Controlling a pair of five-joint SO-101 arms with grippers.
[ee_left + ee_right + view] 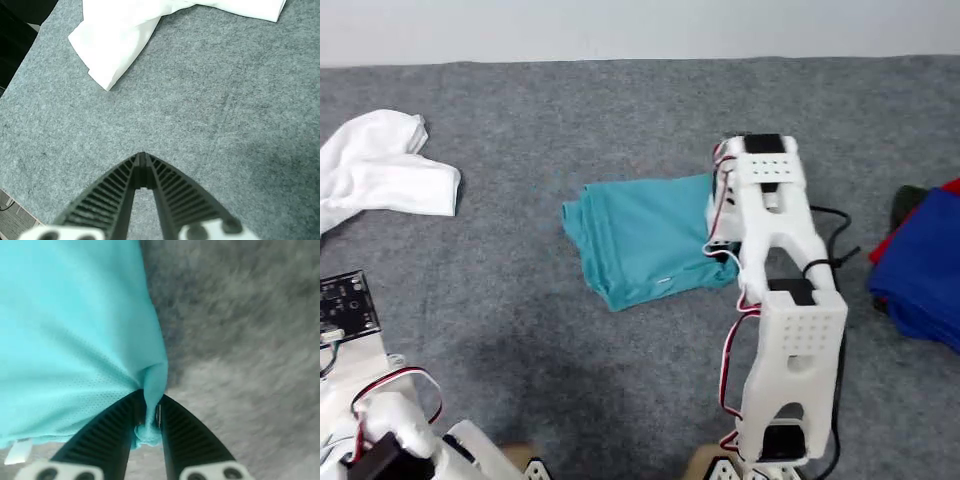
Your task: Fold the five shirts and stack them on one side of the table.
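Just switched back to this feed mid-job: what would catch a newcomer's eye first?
The teal shirt lies folded in the middle of the grey table, and the right pincer is shut on its edge facing the blue and red pile at the table's right side. A crumpled white shirt lies at the far left, with the left pincer shut over bare table near it.

Grey felt tabletop (520, 350), dark circuit board (345, 303) (at its edge), pale wall (620, 25)

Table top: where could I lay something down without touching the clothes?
Bare table lies between the white shirt and the teal shirt, and along the far edge behind both. The right side is crowded: an arm over the teal shirt, then the blue pile.
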